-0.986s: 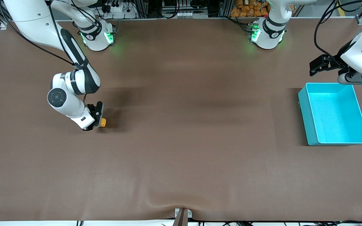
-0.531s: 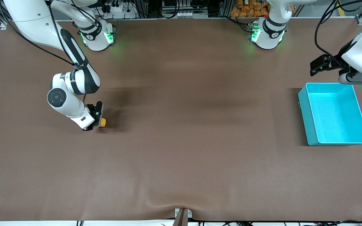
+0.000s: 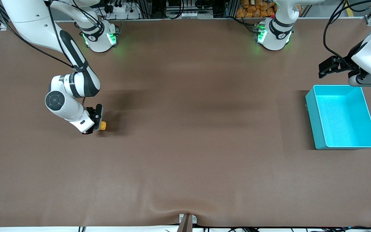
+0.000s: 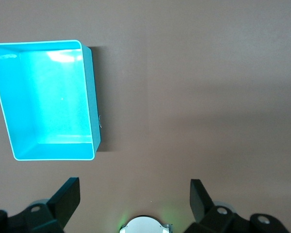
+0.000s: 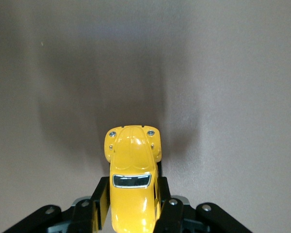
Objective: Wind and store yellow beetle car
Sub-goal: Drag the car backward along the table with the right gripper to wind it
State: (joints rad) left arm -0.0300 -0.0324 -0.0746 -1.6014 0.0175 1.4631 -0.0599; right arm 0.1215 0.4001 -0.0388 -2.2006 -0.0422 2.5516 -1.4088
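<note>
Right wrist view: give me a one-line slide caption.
Right end effector shut on the yellow beetle car, its hood pointing out over the brown table.

The yellow beetle car sits in the left half of the front view, at mid-height. It is tiny, glossy and rounded, with a dark windscreen. In the right wrist view it sits bottom centre, bonnet pointing up-frame.

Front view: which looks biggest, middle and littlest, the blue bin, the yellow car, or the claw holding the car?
1. The turquoise bin, by far the largest.
2. The right claw, shut on the car.
3. The yellow beetle car, just a tiny speck, partly hidden by the claw, so its full size is unsure.
</note>
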